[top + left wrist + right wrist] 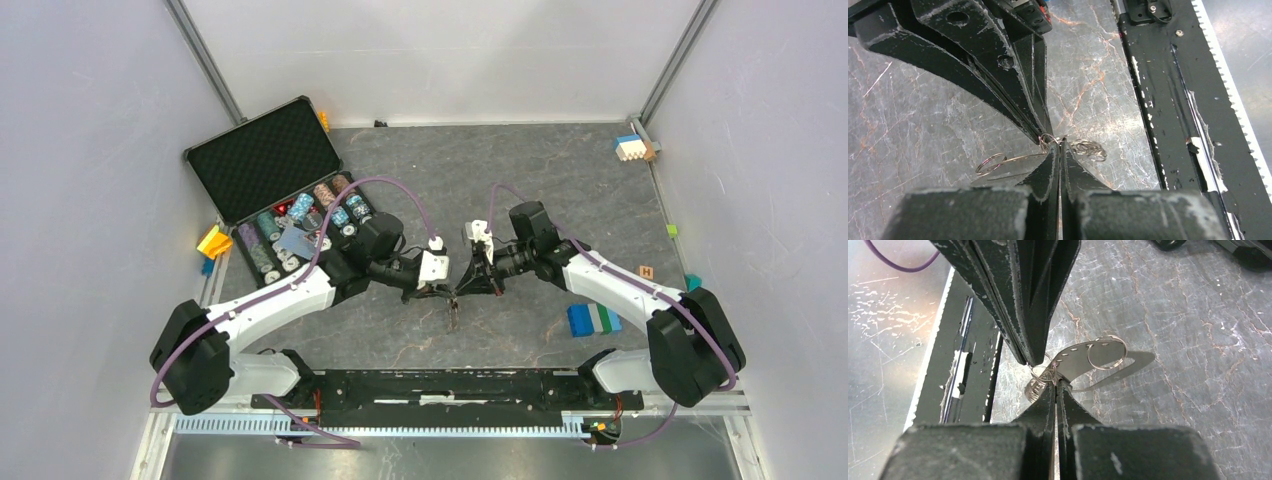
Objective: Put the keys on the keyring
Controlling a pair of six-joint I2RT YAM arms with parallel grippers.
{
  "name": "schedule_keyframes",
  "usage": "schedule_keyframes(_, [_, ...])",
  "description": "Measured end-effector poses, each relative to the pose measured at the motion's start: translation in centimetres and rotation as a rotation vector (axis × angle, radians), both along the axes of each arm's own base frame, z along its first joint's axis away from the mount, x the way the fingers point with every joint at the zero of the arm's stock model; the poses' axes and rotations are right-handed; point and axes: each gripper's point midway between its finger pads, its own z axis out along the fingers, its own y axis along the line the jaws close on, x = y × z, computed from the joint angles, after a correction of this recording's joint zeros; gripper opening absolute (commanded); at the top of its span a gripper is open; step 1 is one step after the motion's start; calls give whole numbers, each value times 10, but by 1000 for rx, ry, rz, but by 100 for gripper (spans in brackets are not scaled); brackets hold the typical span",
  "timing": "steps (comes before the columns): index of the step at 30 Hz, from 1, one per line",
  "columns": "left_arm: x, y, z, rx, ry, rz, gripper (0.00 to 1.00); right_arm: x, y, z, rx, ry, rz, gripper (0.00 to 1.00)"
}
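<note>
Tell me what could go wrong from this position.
1. The left pincer and the right pincer both appear shut, tip to tip, on the small wire ring. Any pull apart could bend it or make it slip free.
2. The flat perforated metal piece hangs from that ring, with a larger ring at its far end. It seems raised over the table, so a slip would likely drop it.

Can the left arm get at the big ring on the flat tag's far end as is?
Probably not yet: the left gripper is shut on the small wire ring, tip to tip with the shut right gripper. The big ring itself is uncovered.
</note>
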Motion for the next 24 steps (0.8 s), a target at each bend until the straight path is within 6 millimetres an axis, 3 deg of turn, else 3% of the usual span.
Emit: schedule_keyframes(24, [-15, 2, 8, -45, 20, -96, 2, -10, 1, 5, 32, 2, 61, 18])
